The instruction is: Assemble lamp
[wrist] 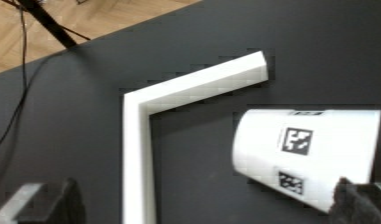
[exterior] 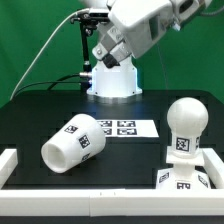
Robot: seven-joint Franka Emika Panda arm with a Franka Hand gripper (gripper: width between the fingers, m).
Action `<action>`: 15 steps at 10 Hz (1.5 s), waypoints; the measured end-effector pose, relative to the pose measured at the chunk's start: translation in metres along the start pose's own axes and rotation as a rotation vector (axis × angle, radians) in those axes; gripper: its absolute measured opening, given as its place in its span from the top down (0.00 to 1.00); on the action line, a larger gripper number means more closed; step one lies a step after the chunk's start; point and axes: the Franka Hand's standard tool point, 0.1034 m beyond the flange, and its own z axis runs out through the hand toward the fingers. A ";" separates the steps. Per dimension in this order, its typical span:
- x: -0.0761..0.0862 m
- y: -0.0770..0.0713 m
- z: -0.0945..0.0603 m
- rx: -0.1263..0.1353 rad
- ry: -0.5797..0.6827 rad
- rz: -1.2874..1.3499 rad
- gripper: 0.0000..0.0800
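We see a black worktop [exterior: 40,110] in front of a green backdrop [exterior: 40,40], with the marker board [exterior: 125,127] lying flat near its middle.

Behind the marker board stands a glossy white pedestal [exterior: 110,78]. The robot arm [exterior: 140,30] hangs high above the board, well clear of every lamp part.

The lamp is in three white, tagged pieces:
- **Shade:** The shade [exterior: 75,142] lies on its side on the worktop. It is in front of the marker board and toward the exterior view's left of it.
- **Base:** The chunky, many-sided base [exterior: 186,181] sits in front of the board, toward the exterior view's right.
- **Bulb:** The ball-headed bulb [exterior: 186,127] stands upright at the base. It is seated in the base.

A low white rail [wrist: 139,150] bends in an L. It lies farther from the marker board than the shade does.

In the wrist view the jaws are spread wide and hold nothing. One dark fingertip [wrist: 36,202] shows at each side of the picture. Between them we see bare worktop, the rail and part of the shade far below.
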 end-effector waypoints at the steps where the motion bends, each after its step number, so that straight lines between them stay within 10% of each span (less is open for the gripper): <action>1: 0.001 0.000 0.000 0.083 0.006 0.004 0.13; 3: 0.003 0.002 0.001 0.176 0.006 0.014 0.13; 4: -0.003 -0.004 0.006 0.321 -0.044 0.071 0.13; 7: -0.001 0.013 0.037 0.593 -0.057 0.161 0.13; 8: -0.002 0.017 0.037 0.616 -0.064 0.171 0.13; 11: -0.011 0.007 0.045 0.829 -0.096 0.192 0.13; 15: -0.034 -0.010 0.082 1.176 -0.286 0.454 0.13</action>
